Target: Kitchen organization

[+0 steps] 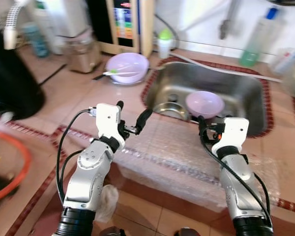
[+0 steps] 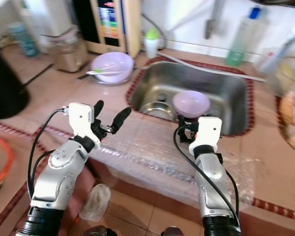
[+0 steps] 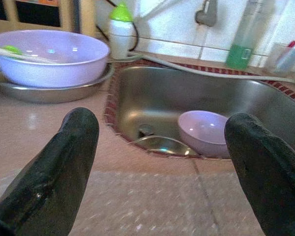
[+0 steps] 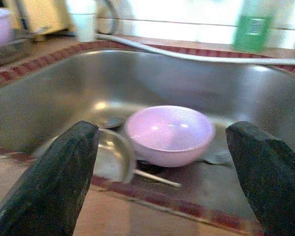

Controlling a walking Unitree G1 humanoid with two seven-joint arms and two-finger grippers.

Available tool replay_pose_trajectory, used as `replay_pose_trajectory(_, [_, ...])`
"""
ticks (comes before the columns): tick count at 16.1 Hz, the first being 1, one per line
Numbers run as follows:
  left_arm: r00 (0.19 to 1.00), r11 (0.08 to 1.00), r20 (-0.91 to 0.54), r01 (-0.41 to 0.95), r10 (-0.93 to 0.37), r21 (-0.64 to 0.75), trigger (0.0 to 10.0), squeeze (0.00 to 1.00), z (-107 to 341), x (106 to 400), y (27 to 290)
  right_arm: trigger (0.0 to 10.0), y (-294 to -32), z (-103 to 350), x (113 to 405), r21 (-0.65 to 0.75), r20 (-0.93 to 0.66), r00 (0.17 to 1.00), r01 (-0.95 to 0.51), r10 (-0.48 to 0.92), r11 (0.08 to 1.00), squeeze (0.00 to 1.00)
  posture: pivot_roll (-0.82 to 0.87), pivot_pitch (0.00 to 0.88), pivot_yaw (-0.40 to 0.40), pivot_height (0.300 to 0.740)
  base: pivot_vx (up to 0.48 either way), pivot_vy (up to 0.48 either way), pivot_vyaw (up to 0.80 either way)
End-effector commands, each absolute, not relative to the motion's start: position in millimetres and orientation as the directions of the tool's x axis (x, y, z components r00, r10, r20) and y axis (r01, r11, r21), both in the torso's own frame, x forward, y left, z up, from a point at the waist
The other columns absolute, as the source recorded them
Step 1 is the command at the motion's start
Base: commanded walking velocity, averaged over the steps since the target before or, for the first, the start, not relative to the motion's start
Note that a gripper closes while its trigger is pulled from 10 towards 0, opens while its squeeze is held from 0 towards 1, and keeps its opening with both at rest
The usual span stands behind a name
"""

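A small purple bowl [image 1: 204,103] sits in the steel sink [image 1: 246,93], next to a steel dish [image 1: 171,110] with a utensil under it. A larger purple bowl [image 1: 127,66] with a green-handled utensil rests on a steel tray on the counter, left of the sink. My left gripper [image 1: 133,110] hangs open over the counter by the sink's front left corner, holding nothing. Above the sink's front edge my right gripper [image 4: 162,130] is open too, with the small bowl [image 4: 169,132] just beyond its fingers.
A sheet of bubble wrap [image 1: 177,157] covers the counter's front edge under both arms. A green soap bottle [image 1: 258,39] and a green-capped white bottle [image 1: 164,43] stand behind the sink. A black appliance [image 1: 10,78] and a steel container [image 1: 81,54] stand at the left.
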State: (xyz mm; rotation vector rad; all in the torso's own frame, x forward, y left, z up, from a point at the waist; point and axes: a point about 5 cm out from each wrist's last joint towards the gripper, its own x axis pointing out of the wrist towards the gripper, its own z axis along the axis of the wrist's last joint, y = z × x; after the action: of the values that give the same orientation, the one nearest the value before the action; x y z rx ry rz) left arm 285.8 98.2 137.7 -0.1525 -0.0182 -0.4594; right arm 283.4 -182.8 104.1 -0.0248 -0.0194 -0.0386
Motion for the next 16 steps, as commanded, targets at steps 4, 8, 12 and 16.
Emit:
replay_pose_trajectory(4, [0.903,0.894,0.062,0.43,-0.426,-0.125,10.0,0.0,140.8,282.8,98.7,10.0,-179.4,111.3,285.6,-0.019,0.05,0.997,0.052,-0.051,0.998,0.0,-0.07,0.0,0.044,0.74,0.0,0.0,-0.8])
replay_pose_trajectory(8, [0.907,0.894,0.047,0.421,-0.419,-0.15,10.0,0.0,137.8,276.7,99.6,10.0,-170.6,110.3,285.2,-0.008,0.053,0.998,0.036,-0.035,0.999,0.0,-0.06,0.0,0.047,0.74,0.0,0.0,0.0])
replay_pose_trajectory(12, [0.899,0.884,0.049,0.437,-0.435,-0.166,10.0,0.0,137.5,274.8,98.5,10.0,-170.3,111.6,286.2,-0.009,0.055,0.998,0.04,-0.039,0.999,0.0,-0.06,0.0,0.04,0.74,0.0,0.245,0.0])
replay_pose_trajectory(16, [0.889,0.873,0.047,0.458,-0.456,-0.167,10.0,0.0,137.8,272.4,94.4,10.0,-171.1,113.4,287.1,-0.011,0.062,0.997,0.047,-0.046,0.999,0.0,-0.06,0.0,0.039,0.74,0.0,0.299,0.0])
